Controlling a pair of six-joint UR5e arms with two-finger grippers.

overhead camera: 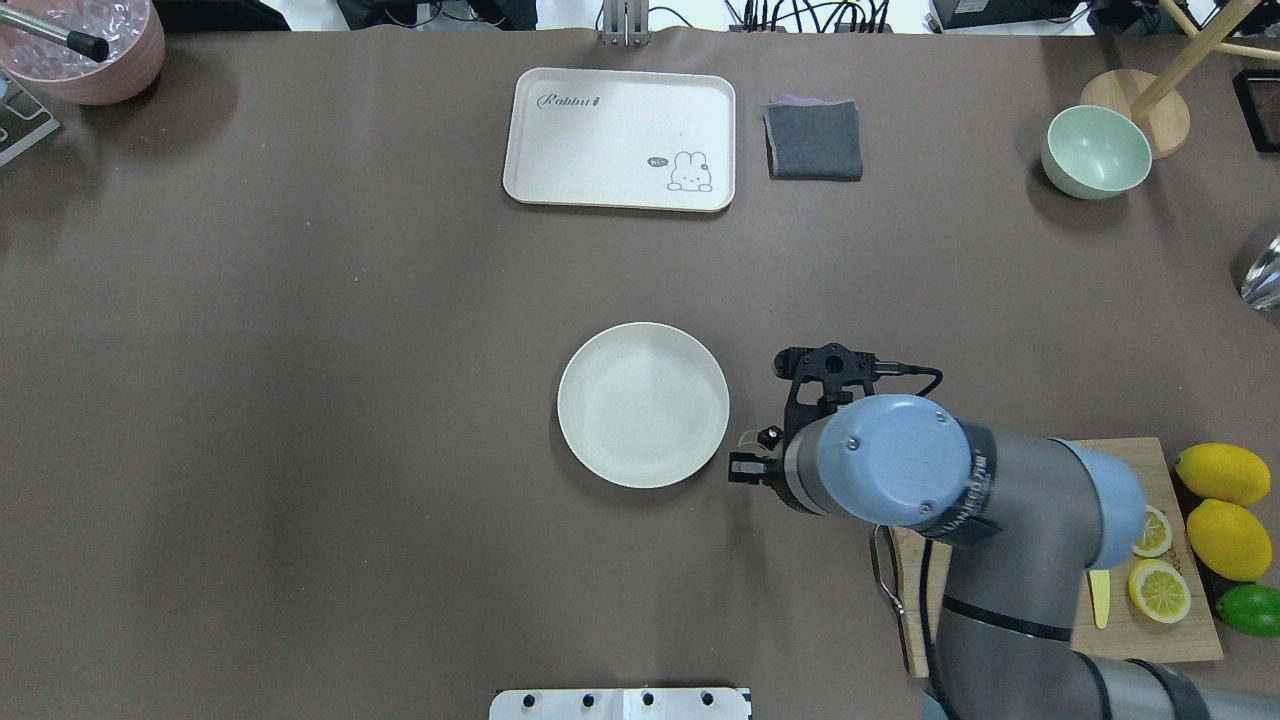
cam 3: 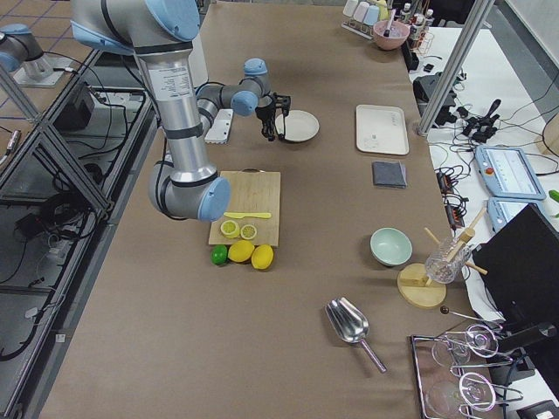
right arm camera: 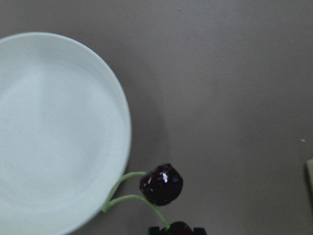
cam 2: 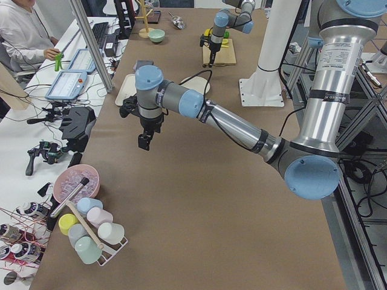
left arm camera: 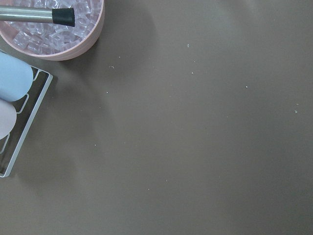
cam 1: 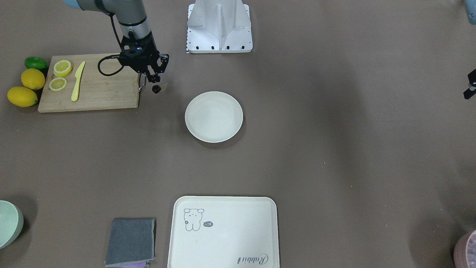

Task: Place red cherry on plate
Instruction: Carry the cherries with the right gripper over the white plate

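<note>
The red cherry (cam 1: pixel 156 88) is a dark glossy pair on a thin green stem, hanging a little above the brown table. My right gripper (cam 1: pixel 153 82) is shut on it. In the right wrist view one cherry (right arm camera: pixel 161 184) dangles free and the other (right arm camera: pixel 180 228) sits between the fingertips at the bottom edge. The round cream plate (cam 1: pixel 214 116) lies bare at the table's middle, and the cherry (overhead camera: pixel 770 436) hangs just outside its rim (overhead camera: pixel 722 440). My left gripper (cam 2: pixel 145 140) hovers over bare table far from the plate; it is wide open.
A wooden cutting board (cam 1: pixel 91 83) with lemon slices and a yellow knife lies behind the right gripper, with lemons (cam 1: pixel 32 79) and a lime beside it. A cream tray (cam 1: pixel 223 232), grey cloth (cam 1: pixel 131 242) and green bowl (cam 1: pixel 9 223) line the far side. A pink bowl (left arm camera: pixel 54 29) sits near the left arm.
</note>
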